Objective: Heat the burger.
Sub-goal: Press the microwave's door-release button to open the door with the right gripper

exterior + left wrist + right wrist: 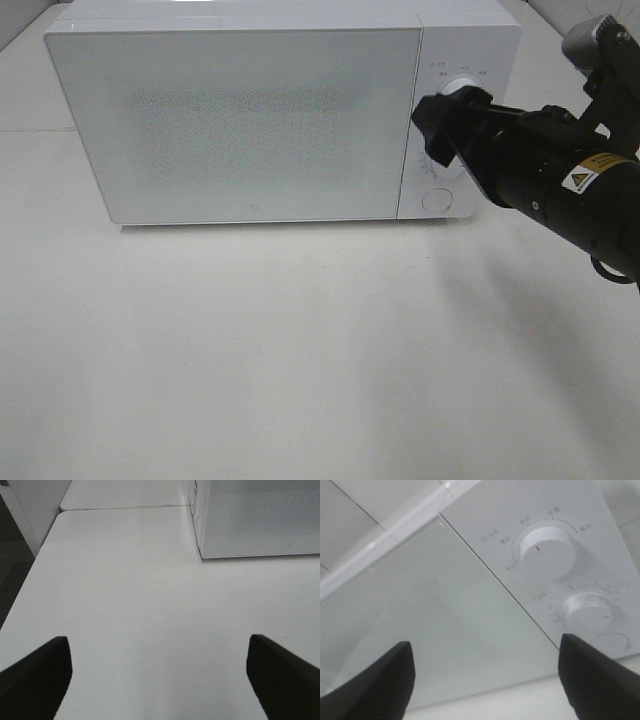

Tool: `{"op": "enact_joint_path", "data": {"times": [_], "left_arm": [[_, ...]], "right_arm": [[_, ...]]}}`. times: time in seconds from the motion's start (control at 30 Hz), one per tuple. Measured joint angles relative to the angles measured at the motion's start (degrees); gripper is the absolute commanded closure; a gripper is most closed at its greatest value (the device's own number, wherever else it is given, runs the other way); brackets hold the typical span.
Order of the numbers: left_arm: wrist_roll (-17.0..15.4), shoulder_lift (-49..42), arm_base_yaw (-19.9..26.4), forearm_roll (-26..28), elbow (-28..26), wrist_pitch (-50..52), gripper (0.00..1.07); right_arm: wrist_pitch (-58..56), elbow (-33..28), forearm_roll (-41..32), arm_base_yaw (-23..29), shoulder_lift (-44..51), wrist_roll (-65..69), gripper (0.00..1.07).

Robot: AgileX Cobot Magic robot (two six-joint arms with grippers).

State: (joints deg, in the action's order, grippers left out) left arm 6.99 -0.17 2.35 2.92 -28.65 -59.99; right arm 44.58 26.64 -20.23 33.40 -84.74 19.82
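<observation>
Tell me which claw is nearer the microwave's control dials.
Right. The right claw sits just before the dials; the left claw hangs over the table, well back from the microwave.

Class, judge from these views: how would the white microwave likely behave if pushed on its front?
The microwave sits broad and flat on the table, so probably heavy and unlikely to tip. Its glossy door looks slippery. The smooth table might let it slide.

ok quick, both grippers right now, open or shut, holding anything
Left gripper: open, holding nothing, above the table.
Right gripper: open, holding nothing, at the microwave front.
</observation>
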Motion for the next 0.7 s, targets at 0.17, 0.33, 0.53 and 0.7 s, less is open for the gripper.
{"op": "enact_joint_path", "data": {"times": [0.17,0.33,0.53,0.7], "left_arm": [[0.0,0.0,0.0,0.0,0.0,0.0,0.17],[0.0,0.0,0.0,0.0,0.0,0.0,0.17],[0.0,0.0,0.0,0.0,0.0,0.0,0.17],[0.0,0.0,0.0,0.0,0.0,0.0,0.17]], "right_arm": [[-11.2,0.0,-6.4,0.0,4.2,-16.9,0.31],[-24.1,0.9,-10.9,-1.1,10.8,-30.5,0.31],[-42.3,5.2,-9.1,-9.1,14.9,-32.8,0.31],[-58.6,9.3,-1.3,-14.8,16.4,-30.5,0.31]]}}
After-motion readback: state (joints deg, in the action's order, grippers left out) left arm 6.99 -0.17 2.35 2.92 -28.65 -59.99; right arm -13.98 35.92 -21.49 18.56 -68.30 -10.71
